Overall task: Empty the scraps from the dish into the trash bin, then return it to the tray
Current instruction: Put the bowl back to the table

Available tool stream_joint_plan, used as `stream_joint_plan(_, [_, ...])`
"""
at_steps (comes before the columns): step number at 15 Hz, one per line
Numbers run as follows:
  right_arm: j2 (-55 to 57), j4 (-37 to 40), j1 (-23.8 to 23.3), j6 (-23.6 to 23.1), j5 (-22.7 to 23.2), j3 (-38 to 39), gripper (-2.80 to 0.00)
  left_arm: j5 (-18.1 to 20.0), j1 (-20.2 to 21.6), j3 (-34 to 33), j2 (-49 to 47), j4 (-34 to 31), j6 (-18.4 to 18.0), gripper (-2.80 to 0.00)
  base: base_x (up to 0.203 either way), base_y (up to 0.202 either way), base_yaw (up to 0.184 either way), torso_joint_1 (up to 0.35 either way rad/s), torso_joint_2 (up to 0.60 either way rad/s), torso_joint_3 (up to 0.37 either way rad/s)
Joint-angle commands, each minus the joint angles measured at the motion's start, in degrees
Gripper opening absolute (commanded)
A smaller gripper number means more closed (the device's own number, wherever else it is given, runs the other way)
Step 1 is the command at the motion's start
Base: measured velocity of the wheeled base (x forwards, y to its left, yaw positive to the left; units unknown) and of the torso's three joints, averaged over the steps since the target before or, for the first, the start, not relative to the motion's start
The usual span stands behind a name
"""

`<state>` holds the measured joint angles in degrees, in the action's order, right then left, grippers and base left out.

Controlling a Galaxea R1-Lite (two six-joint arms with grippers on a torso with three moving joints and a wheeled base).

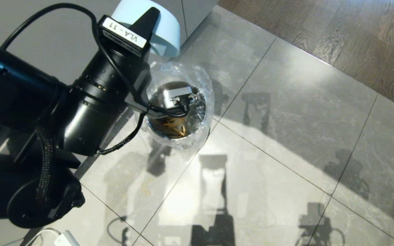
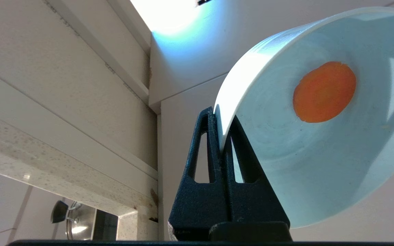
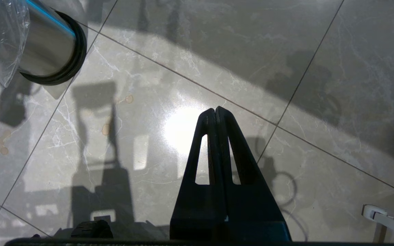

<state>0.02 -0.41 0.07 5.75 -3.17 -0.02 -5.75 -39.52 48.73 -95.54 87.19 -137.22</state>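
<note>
**Item: small pale blue-white bowl, held tipped over the bin**

Location. In the head view the bowl [image 1: 164,29] hangs at about 12 o'clock of the trash bin [image 1: 178,109], turned on its side, mouth away from the camera. The bin, shiny metal lined with a crinkled clear bag, stands on the grey tiled floor [image 1: 286,136]; yellow-orange strips [image 1: 173,127] lie at its bottom.

Hold. The left pincer [image 2: 222,118] is clamped narrow on the bowl's rim, one finger inside the wall, one outside. The right pincer [image 3: 215,111] hangs idle above the floor, fingers pressed together on nothing.

Contents. One round carrot slice [image 2: 324,91] sticks to the bowl's inner base; no other scraps show inside.

Handling, judged. Rigid, thin-walled, smooth and probably light; the glossy surface looks slippery, and a rim pinch leaves it free to swing. Likely breakable if dropped on tile. The rim is the only practical hold. The clinging slice seems damp and may need a shake or steeper tilt.

The tray is not in view.
</note>
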Motion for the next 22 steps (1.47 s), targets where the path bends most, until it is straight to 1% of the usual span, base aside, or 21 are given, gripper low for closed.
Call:
stream_joint_plan(1, [-0.02,-0.03,0.01,0.05,-0.08,-0.02,-2.8,-0.41,-0.53,0.77,1.0,2.77,-0.63,-2.8,0.0,0.0,0.0,0.0,0.0,0.0])
stream_joint_plan(2, [-0.02,-0.03,0.01,0.05,-0.08,0.02,-2.8,-0.1,-0.52,1.02,1.49,2.77,-0.63,-2.8,0.0,0.0,0.0,0.0,0.0,0.0])
stream_joint_plan(4, [-0.02,-0.03,0.01,0.05,-0.08,0.02,-2.8,0.24,-1.8,0.33,2.1,2.77,-0.37,-2.8,0.0,0.0,0.0,0.0,0.0,0.0])
stream_joint_plan(5, [-0.02,-0.03,0.01,0.05,-0.01,0.02,-2.8,0.22,-2.05,0.36,2.23,2.77,0.42,-2.8,0.0,0.0,0.0,0.0,0.0,0.0])
stream_joint_plan(6, [-0.02,-0.03,0.01,0.05,0.0,0.02,-2.8,-0.11,-1.96,1.16,2.43,2.77,2.97,-2.8,0.0,0.0,0.0,0.0,0.0,0.0])
stream_joint_plan(7, [-0.02,-0.03,0.01,0.05,0.01,0.02,-2.8,-0.17,-1.73,2.89,2.87,2.77,4.65,-2.8,0.0,0.0,0.0,0.0,0.0,0.0])
stream_joint_plan(8, [-0.02,-0.03,0.01,0.05,-0.03,-0.01,-2.8,0.49,-1.48,3.26,2.6,2.29,4.91,-2.8,0.0,0.0,0.0,0.0,0.0,0.0])
stream_joint_plan(9, [-0.02,-0.03,0.01,0.05,-0.08,0.02,-2.8,1.66,-1.27,1.27,2.31,2.26,5.83,-2.8,0.0,0.0,0.0,0.0,0.0,0.0])
stream_joint_plan(10, [-0.02,-0.03,0.01,0.05,-0.08,0.02,-2.8,3.02,-1.13,-0.26,2.32,2.43,5.87,-2.8,0.0,0.0,0.0,0.0,0.0,0.0])
stream_joint_plan(11, [-0.02,-0.03,0.01,0.05,-0.07,0.02,-2.8,6.75,-1.2,-0.57,2.69,2.6,4.91,-2.8,0.0,0.0,0.0,0.0,0.0,0.0])
stream_joint_plan(12, [-0.02,-0.03,0.01,0.05,0.01,0.02,-2.8,8.55,-1.59,0.7,3.52,2.66,3.24,-2.8,0.0,0.0,0.0,0.0,0.0,0.0])
stream_joint_plan(14, [-0.02,-0.03,0.01,0.05,-0.07,-0.06,-2.8,11.13,-3.98,1.51,3.6,2.75,-1.2,-2.8,0.0,0.0,0.0,0.0,0.0,0.0])
stream_joint_plan(16, [-0.02,-0.03,0.01,0.05,-0.04,0.0,-2.8,13.97,-4.16,1.57,3.69,2.76,-4.73,-2.8,0.0,0.0,0.0,0.0,0.0,0.0])
stream_joint_plan(18, [-0.02,-0.03,0.01,0.05,-0.01,-0.06,-2.8,17.84,-4.22,3.17,5.79,2.77,-10.93,-2.8,0.0,0.0,0.0,0.0,0.0,0.0])
stream_joint_plan(19, [-0.02,-0.03,0.01,0.05,-0.07,0.02,-2.8,19.01,-4.28,2.16,6.28,2.77,-12.93,-2.8,0.0,0.0,0.0,0.0,0.0,0.0])
stream_joint_plan(20, [-0.02,-0.03,0.01,0.05,0.01,0.0,-2.8,19.79,-4.27,2.2,6.95,2.77,-13.84,-2.8,0.0,0.0,0.0,0.0,0.0,0.0])
stream_joint_plan(21, [-0.02,-0.03,0.01,0.05,0.01,-0.06,-2.8,21.01,-4.23,4.17,7.41,2.77,-14.54,-2.8,0.0,0.0,0.0,0.0,0.0,0.0])
stream_joint_plan(22, [-0.02,-0.03,0.01,0.05,-0.01,0.02,-2.8,22.23,-4.25,4.7,7.47,2.77,-14.93,-2.8,0.0,0.0,0.0,0.0,0.0,0.0])
